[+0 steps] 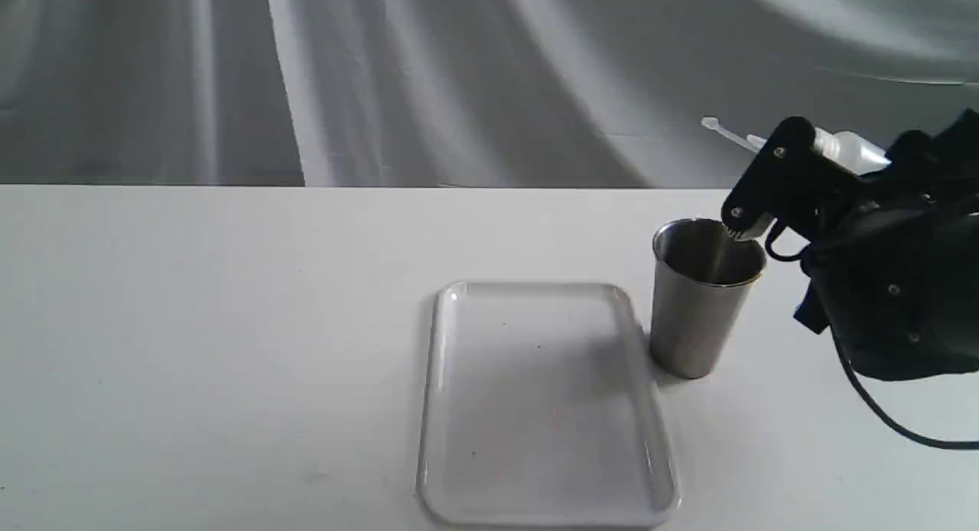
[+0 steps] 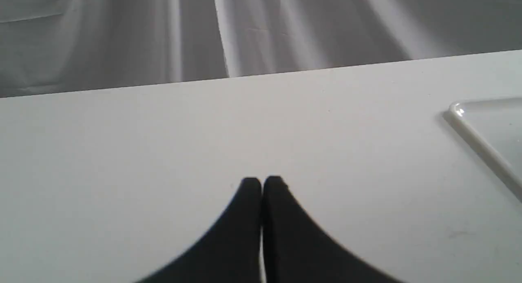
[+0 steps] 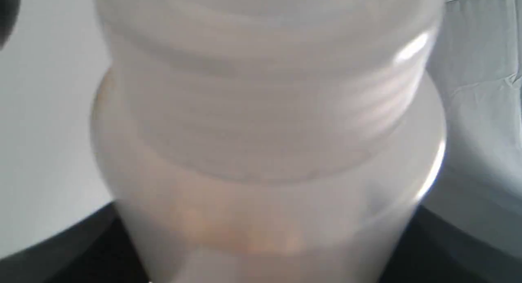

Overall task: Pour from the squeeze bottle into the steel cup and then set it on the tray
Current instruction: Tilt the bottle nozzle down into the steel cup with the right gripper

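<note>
My right gripper (image 1: 769, 175) is shut on the squeeze bottle (image 1: 850, 150), which lies tipped almost level above the table. Its nozzle end and thin cap strap (image 1: 719, 130) point left, just above and behind the steel cup's rim. The steel cup (image 1: 702, 305) stands upright right beside the tray's far right corner. The white tray (image 1: 543, 401) lies flat in the middle with nothing on it. In the right wrist view the bottle (image 3: 269, 132) fills the picture, with amber liquid (image 3: 244, 230) showing inside. My left gripper (image 2: 261, 183) is shut on nothing, over bare table left of the tray (image 2: 481, 144).
A white table (image 1: 191, 324) carries everything, with a grey draped cloth (image 1: 459, 72) behind its far edge. A black cable (image 1: 887, 416) hangs from the right arm down to the table at the right edge.
</note>
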Controlling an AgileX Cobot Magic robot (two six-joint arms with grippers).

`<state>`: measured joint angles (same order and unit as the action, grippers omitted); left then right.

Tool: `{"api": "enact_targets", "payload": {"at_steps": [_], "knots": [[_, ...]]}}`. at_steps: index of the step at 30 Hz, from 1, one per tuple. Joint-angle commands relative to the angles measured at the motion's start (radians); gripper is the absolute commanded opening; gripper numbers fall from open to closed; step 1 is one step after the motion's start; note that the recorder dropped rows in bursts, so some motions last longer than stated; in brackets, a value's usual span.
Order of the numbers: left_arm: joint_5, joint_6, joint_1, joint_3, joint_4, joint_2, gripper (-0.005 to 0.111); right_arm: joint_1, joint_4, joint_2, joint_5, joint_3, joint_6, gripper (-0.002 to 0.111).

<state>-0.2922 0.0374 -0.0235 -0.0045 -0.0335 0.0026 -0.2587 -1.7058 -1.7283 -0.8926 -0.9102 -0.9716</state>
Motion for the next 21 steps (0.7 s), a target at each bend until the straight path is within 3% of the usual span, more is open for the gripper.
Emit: {"api": "enact_targets", "payload": {"at_steps": [1,21], "knots": [[0.008,-0.001,0.002,0.004,0.001,-0.003,0.0,-0.001,-0.039,0.011,-0.039,0.006,0.003,0.017],[0.008,-0.001,0.002,0.004,0.001,-0.003,0.0,-0.001,-0.039,-0.078,-0.118,0.006,0.005,0.017]]}}
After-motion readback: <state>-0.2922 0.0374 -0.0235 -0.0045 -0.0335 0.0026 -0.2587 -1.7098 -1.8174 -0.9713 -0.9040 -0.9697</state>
